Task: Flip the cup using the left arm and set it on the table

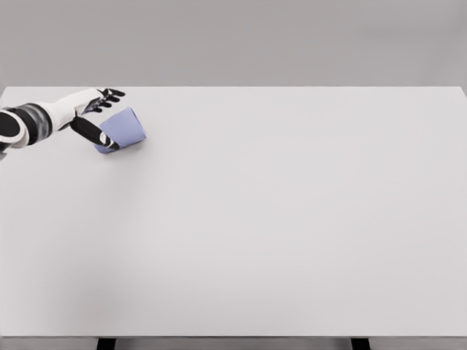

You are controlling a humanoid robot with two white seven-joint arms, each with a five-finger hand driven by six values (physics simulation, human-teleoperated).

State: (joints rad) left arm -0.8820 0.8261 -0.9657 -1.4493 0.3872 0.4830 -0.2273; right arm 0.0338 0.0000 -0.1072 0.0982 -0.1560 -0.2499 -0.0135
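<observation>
A pale lavender cup (125, 129) lies tilted on its side near the far left of the white table (277, 219). My left arm comes in from the left edge, and my left hand (111, 118) sits right against the cup's left side. The black thumb (95, 134) runs along the cup's lower left edge and touches it. The other fingers (109, 95) are stretched out above and behind the cup, apart from it. The hand is open around the cup rather than closed on it. The right arm does not show.
The table's far edge runs just behind the hand. Two dark table legs (106, 343) show at the bottom edge.
</observation>
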